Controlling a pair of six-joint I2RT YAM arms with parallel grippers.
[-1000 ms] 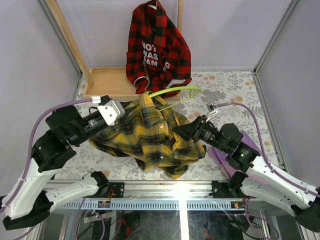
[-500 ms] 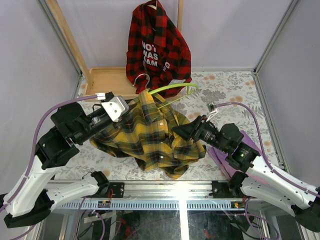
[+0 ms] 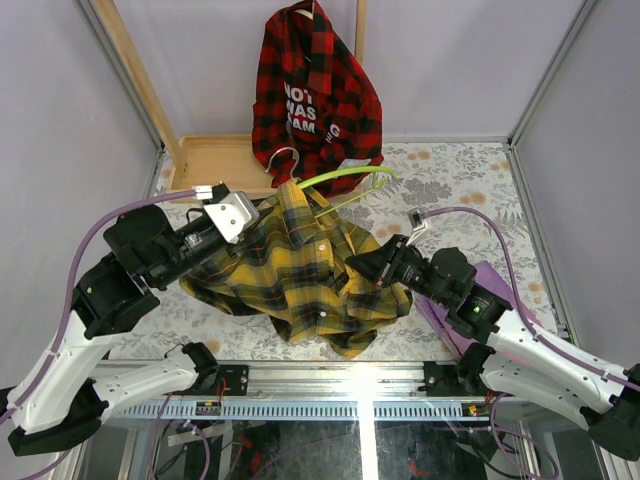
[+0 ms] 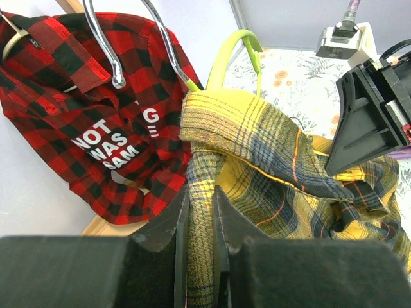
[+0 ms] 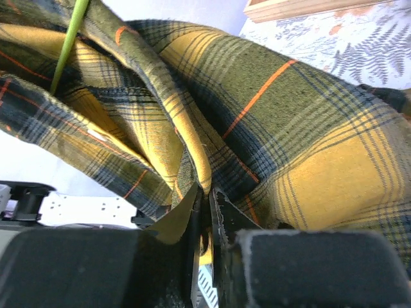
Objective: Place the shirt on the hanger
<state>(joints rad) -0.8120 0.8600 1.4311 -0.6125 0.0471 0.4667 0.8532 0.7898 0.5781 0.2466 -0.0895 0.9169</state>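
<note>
The shirt (image 3: pixel 300 280) lies bunched on the floral table (image 3: pixel 470 180), just in front of the wooden rack (image 3: pixel 215 160), with grey walls around. The hanger (image 3: pixel 345 176) sticks out of the shirt's top toward the rack. The left gripper (image 4: pixel 200 205) and right gripper (image 5: pixel 205 199) each pinch a shirt fold, jaws nearly closed.

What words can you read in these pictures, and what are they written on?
"NOT", "WAS", "SAM", one under another: white letters on the red-and-black shirt, cut off by folds.
"G": a lone letter beside them on that shirt.
White tag at its hem: too small to read.
Yellow plaid shirt: no writing seen.
</note>
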